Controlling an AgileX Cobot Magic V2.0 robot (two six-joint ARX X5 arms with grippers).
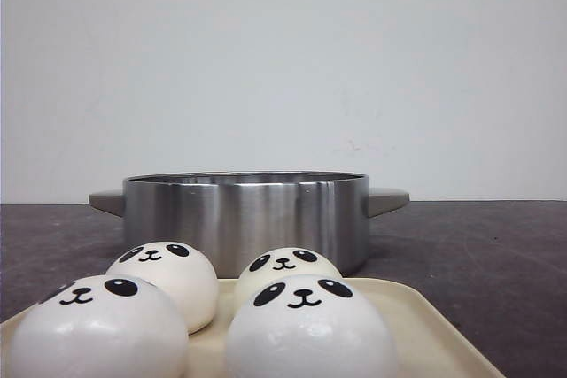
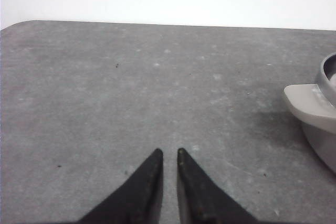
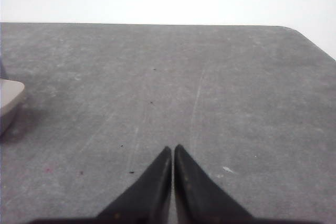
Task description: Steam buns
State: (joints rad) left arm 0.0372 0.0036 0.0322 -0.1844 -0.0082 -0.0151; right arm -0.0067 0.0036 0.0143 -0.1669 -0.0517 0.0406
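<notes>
Both claws rest empty over bare table: left gripper (image 2: 169, 153) nearly closed, right gripper (image 3: 173, 149) pressed closed. The buns (image 1: 306, 329) sit on a tray (image 1: 425, 318) just before the pot (image 1: 245, 214), so nothing has begun; first, a claw must spread and reach a bun.

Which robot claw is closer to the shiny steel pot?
Roughly equal, perhaps left. The left gripper sees the round steel pot's handle and wall beside it; the right gripper sees only a handle tip.

I can't read any words, numbers or signs here. The buns (image 1: 306, 329) only have painted panda faces, and the shiny pot (image 1: 246, 214) has no writing.
</notes>
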